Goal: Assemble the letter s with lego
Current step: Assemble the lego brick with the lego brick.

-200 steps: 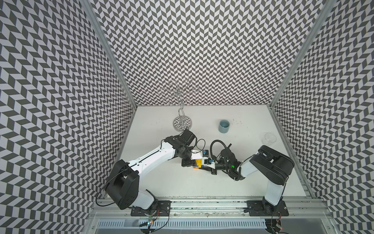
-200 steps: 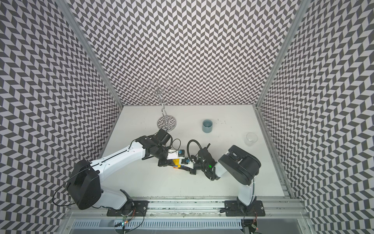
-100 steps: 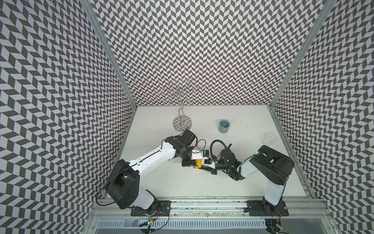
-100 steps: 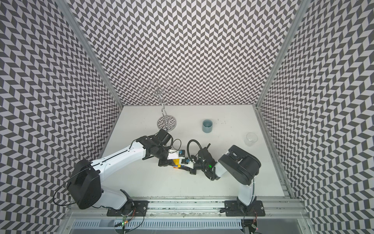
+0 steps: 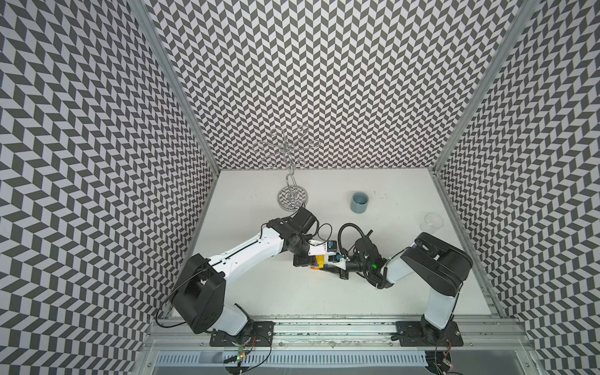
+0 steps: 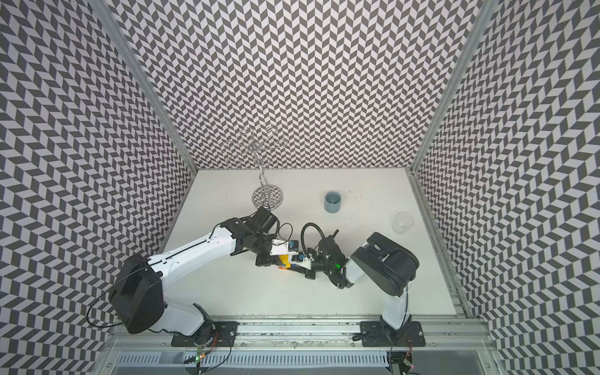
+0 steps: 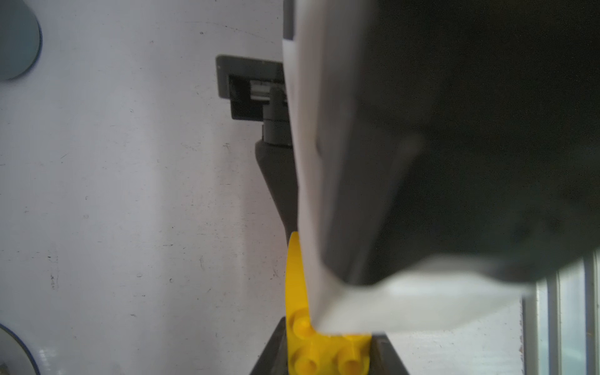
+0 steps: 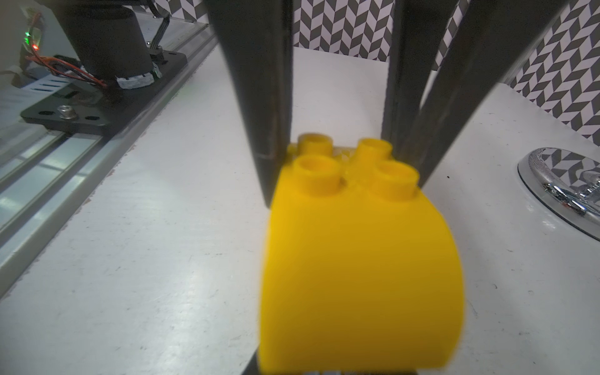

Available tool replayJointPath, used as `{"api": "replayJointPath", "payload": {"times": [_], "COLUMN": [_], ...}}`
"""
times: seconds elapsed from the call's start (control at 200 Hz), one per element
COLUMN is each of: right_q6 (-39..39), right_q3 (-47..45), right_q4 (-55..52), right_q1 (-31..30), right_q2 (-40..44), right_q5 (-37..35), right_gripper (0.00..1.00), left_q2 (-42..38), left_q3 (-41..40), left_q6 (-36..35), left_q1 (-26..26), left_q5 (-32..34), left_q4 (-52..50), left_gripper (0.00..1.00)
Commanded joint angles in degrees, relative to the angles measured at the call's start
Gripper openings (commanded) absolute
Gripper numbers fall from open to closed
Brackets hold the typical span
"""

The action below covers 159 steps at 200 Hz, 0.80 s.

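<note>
yellow brick [image 8: 357, 259]: glossy plastic; four round hollow studs in a square on one end; one face rounded like an arch; blurred where it comes closest to the right wrist camera.
orange brick [image 5: 315, 268]: a thin strip at the near-left edge of the yellow one in both top views, touching it; its studs cannot be seen.
lego stack [image 6: 284, 259]: yellow above orange as seen from overhead; further colours cannot be told apart from the arms' own fittings, and the letter's outline is not readable.
position: about mid-desk, slightly near of centre, between the two arm tips; whether it rests on the desk or hangs above it cannot be told.
left pincer [image 7: 328, 355]: closed on the yellow brick, dark fingers [image 8: 259, 113] pressed to opposite sides at the studded end.
right pincer [image 5: 328, 265]: closed on the lego stack from the right; which brick its pads touch is hidden.
desk [image 5: 324, 298]: white, lightly scuffed.
grey cup [image 5: 359, 202]: upright, far and right of centre, well apart from the stack.
clear cup [image 5: 432, 221]: upright, near the right edge.
wire stand [image 5: 293, 197]: chrome, on a round mirrored base, far and left of centre, just beyond the left arm's wrist.
</note>
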<state>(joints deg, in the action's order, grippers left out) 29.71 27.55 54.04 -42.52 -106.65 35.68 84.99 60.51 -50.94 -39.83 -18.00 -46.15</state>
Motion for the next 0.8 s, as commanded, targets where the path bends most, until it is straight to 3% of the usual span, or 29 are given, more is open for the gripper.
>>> {"api": "replayJointPath", "payload": {"times": [0.0, 0.791], "right_q6": [0.7, 0.6], "right_q3": [-1.5, -1.3], "right_q4": [-8.4, -8.0], "right_q1": [0.4, 0.9], "right_q2": [-3.1, -3.6], "right_q5": [-2.7, -2.5], "right_gripper": [0.21, 0.21], "left_q2": [2.6, 5.5], "left_q3": [-0.3, -2.0], "left_q6": [0.1, 0.7], "left_q1": [-1.4, -3.1], "left_q5": [1.0, 0.4], "left_q4": [-0.1, 0.3], "left_gripper": [0.02, 0.00]}}
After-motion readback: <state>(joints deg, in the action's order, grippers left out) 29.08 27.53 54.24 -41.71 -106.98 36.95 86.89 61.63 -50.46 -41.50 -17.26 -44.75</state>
